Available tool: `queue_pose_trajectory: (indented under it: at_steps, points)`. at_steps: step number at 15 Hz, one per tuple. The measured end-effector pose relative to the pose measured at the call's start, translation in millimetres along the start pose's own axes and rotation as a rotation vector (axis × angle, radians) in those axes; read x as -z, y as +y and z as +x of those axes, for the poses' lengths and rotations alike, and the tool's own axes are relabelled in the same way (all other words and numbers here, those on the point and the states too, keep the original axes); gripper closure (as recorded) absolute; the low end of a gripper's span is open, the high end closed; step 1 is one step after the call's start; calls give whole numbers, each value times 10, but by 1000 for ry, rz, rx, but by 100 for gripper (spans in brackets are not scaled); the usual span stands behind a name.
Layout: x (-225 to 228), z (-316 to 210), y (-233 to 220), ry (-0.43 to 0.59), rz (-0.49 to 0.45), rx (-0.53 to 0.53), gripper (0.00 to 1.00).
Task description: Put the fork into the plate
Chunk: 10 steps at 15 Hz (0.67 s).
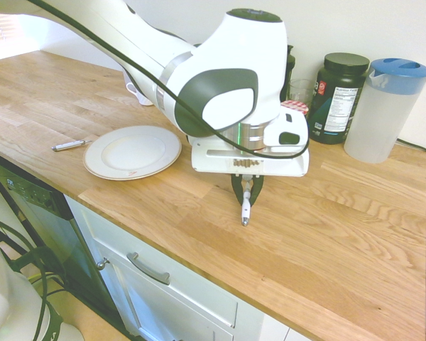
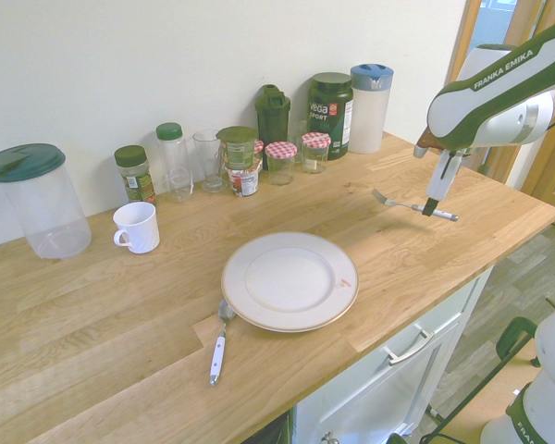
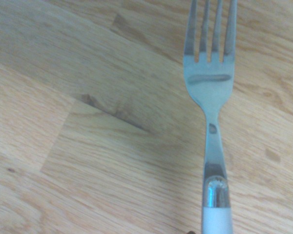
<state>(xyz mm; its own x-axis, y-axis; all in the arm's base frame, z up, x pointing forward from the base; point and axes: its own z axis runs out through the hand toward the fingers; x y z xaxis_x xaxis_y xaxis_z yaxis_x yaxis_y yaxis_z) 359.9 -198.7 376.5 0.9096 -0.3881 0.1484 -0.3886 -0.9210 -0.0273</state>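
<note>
Second exterior view shows the gripper (image 2: 430,209) clamped on the white handle of the fork (image 2: 400,203), lifted off the counter (image 2: 92,314), well apart from the plate (image 2: 254,310): light, stiff, slippery.

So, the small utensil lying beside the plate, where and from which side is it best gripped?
Grip the utensil at mid-handle, coming straight down from above. It lies flat on the wooden counter, and its head almost touches the plate, so the straight white handle has free room on both sides for the fingers.
</note>
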Motion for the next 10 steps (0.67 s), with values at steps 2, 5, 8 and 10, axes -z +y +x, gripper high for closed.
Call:
queue_pose_trajectory:
  at_steps: [2,5,8,10]
  points:
    - [138,-44,-167,18,-14,14,100]
    - [387,-114,-596,47,-42,50,100]
    - [571,-259,-1213,75,-64,114,100]
    - [629,-397,-1642,89,-86,149,100]
